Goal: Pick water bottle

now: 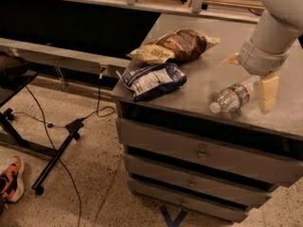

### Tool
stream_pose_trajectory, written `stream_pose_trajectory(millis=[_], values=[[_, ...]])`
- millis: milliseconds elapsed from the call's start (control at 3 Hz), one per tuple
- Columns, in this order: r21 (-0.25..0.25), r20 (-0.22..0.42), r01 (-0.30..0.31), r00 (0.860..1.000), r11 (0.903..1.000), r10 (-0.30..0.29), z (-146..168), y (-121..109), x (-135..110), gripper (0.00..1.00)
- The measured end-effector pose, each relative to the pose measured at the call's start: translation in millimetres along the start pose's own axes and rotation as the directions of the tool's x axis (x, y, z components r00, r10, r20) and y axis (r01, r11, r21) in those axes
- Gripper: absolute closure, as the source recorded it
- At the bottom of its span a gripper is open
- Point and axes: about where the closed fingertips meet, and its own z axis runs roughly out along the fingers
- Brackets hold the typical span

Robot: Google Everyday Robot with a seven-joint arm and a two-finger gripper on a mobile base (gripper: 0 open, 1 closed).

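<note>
Water bottle (233,97) lies on its side on the grey cabinet top (199,86), near the front edge on the right. Its white cap (215,108) points to the front. I cannot tell if there is water inside. The gripper (246,82) is down at the bottle's bottom end. Its pale fingers (266,92) are apart, one on each side of the bottle. A blue and white bag (152,79) lies shut at the left front corner. A brown and yellow bag (177,45) lies just behind it, also shut. The drawers (199,152) below are all closed. An orange shoe (10,181) is on the floor.
</note>
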Motion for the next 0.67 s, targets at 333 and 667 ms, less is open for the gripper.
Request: stream_pose_trajectory(millis=[333, 667], values=[[0.001, 0.0, -0.002, 1.0, 1.0, 0.002, 2.0, -1.0, 0.2, 0.15], [0.004, 0.0, -0.002, 1.0, 1.0, 0.002, 3.6, -2.3, 0.2, 0.39]])
